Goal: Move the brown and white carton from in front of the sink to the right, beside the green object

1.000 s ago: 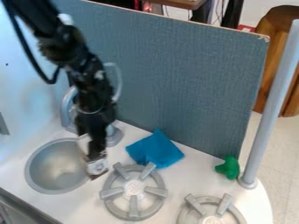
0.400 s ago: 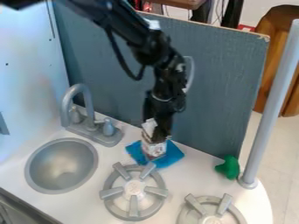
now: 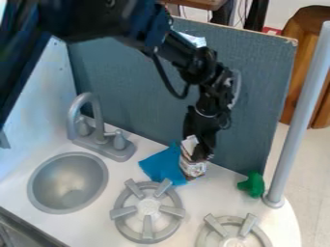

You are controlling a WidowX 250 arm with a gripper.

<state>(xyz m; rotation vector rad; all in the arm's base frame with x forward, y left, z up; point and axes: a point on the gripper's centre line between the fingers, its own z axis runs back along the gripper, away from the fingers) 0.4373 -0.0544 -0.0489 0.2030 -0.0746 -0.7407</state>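
Gripper [image 3: 196, 157] at the cloth's right edge, with a pale item in its grasp

White and smooth, the countertop [image 3: 216, 198] carries a toy kitchen set, its near right corner rounded. A blue-gray panel [image 3: 135, 91] with a fine woven-looking texture and a chipped, pale upper edge closes off the far side; a pale wall [image 3: 48, 89] stands at the left. Beyond the panel, at the right, are light floor tiles [image 3: 306, 161] and a curved brown wooden piece [image 3: 308, 58].

What the gripper holds looks like a small, pale item [image 3: 193, 169] with dark and reddish patterning, though its outline is hard to make out. It is in front of the panel, beside the crumpled, angular blue cloth [image 3: 160, 164] and overlapping its right edge in the view.

At the left sits a round, dull metallic sink basin [image 3: 67, 183], with a gray arched faucet [image 3: 99, 120] behind it. Nearer, a gray, spoked burner [image 3: 147, 207] lies between the basin and a second burner [image 3: 233, 242], cut off at the near edge. A lumpy green object [image 3: 252, 185] rests at the panel's foot, just left of a slanting gray pole [image 3: 300, 111]. The black arm crosses the upper left, covering part of the wall and panel.
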